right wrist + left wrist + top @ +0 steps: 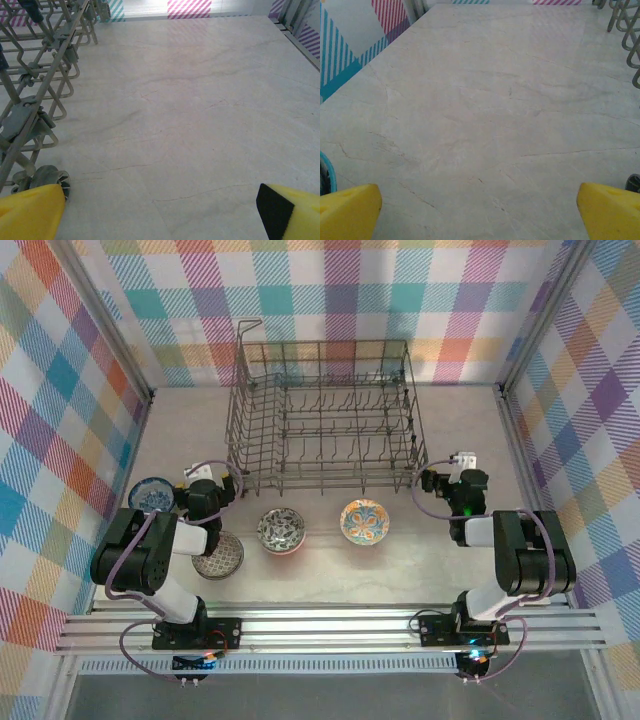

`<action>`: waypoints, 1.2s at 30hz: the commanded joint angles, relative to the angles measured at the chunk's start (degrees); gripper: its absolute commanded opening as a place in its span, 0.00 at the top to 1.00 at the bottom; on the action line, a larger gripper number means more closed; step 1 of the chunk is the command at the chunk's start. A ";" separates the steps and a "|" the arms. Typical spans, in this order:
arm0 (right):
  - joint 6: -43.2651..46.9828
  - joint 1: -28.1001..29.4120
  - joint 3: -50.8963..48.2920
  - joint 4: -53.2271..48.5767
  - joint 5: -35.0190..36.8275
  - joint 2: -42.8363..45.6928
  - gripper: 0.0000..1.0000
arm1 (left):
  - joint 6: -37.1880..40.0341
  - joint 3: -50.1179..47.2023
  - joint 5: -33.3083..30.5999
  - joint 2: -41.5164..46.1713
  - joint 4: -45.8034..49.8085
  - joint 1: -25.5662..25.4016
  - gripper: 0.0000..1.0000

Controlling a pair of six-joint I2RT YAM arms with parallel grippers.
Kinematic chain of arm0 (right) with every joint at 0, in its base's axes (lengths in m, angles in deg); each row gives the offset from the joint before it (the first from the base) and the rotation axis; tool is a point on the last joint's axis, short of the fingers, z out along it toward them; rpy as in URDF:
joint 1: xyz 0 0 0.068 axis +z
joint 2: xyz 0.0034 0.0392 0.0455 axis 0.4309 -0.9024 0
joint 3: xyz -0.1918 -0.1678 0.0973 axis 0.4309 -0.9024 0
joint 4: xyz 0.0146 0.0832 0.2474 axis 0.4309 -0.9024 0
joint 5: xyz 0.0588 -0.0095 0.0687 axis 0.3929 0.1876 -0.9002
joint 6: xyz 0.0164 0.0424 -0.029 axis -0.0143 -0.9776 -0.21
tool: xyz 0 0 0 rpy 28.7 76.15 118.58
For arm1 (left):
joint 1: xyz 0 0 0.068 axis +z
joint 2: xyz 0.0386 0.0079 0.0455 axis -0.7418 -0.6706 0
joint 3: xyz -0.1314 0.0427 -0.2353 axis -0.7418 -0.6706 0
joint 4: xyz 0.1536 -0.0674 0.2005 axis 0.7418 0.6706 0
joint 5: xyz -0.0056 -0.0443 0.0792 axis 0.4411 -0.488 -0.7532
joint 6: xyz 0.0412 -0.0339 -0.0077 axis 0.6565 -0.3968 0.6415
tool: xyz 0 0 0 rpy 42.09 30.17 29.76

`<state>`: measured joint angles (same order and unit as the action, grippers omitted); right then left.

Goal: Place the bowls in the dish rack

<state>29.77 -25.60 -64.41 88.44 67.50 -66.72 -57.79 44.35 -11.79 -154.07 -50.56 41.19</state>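
Since all four bowls sit on the worktop (330, 575) and the rack (325, 420) at 12 o'clock of the top view holds none of them, the job looks to be at its start, with a first pick to choose. At 9 o'clock lies the blue bowl (152, 494), just beside the left wrist. The left fingers (350, 212) are spread wide over bare stone, pinching nothing, and that bowl's rim shows at 8 o'clock in their own view. The grey bowl (218, 555) lies at 8 o'clock, partly under the left arm. The dark bowl (281, 530) is at 7 o'clock and the orange bowl (365, 521) at 5 o'clock. At 3 o'clock the right fingers (30, 212) are likewise spread and empty, with the rack's corner wheel (47, 177) just beside one of them. The blue bowl seems the handiest start: swing left, drop one finger inside the rim and one outside, pinch the wall firmly, lift above the rack's top wire, then stand the bowl on edge between tines. The right side should back off from the wire before reaching for the orange bowl.
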 commanded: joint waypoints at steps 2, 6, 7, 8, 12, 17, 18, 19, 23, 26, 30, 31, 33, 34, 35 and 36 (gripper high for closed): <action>0.00 1.21 0.50 1.15 -6.59 -0.24 0.01 | -0.10 0.78 3.73 0.08 -2.49 -1.76 0.00; -0.04 1.17 0.50 1.12 -6.58 -0.24 0.01 | -0.32 1.03 4.11 0.08 -2.03 -1.57 0.00; -0.03 1.19 0.50 1.02 -6.59 -0.24 0.01 | -0.43 1.12 4.32 0.17 -1.81 -1.44 0.00; -0.08 1.22 0.58 0.95 -6.59 -0.25 0.01 | -0.50 1.17 4.47 0.17 -1.61 -1.30 0.00; -0.56 0.43 0.94 0.36 -7.54 -0.27 0.01 | -0.78 1.46 5.23 0.19 -1.00 -0.93 0.00; -0.57 0.43 0.94 0.36 -7.53 -0.26 0.01 | -1.14 1.57 6.01 0.26 -0.64 -0.42 0.00; -0.58 0.47 0.94 0.36 -7.52 -0.23 0.01 | -1.14 1.48 6.17 0.41 -0.68 -0.33 0.00; -0.66 0.42 0.92 0.36 -7.46 -0.24 0.01 | -1.20 1.44 6.17 0.34 -0.73 -0.33 0.00; -1.45 0.42 -0.71 3.23 -5.36 0.39 0.01 | -1.29 0.25 6.32 2.29 -1.45 -0.21 0.00; -2.02 0.43 -3.06 4.75 -3.47 3.76 0.01 | -1.41 -2.16 6.25 4.91 -3.72 -0.09 0.00; -2.33 0.43 -4.59 1.10 -2.32 11.04 0.01 | -3.71 -4.04 0.74 12.33 -0.63 0.18 0.00; -2.49 0.43 -4.60 -0.48 -2.11 13.19 0.01 | -4.15 -4.10 -0.04 14.76 1.28 0.16 0.00; -3.09 0.43 -4.15 -5.40 -0.75 18.84 0.01 | -4.44 -3.58 -2.24 21.14 6.69 0.18 0.00; -3.52 0.38 -3.57 -8.41 -0.27 21.44 0.01 | -4.89 -3.00 -3.67 24.34 10.38 0.16 0.00; -3.93 0.43 -2.28 -14.67 0.01 25.01 0.01 | -5.40 -1.58 -4.95 28.03 15.55 0.33 0.00; -4.50 0.43 -0.57 -21.22 0.33 28.45 0.01 | -5.68 0.21 -5.87 31.21 20.93 0.51 0.00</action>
<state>27.50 -25.52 -68.52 79.74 67.10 -45.50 -61.42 41.29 -13.12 -129.67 -41.56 41.60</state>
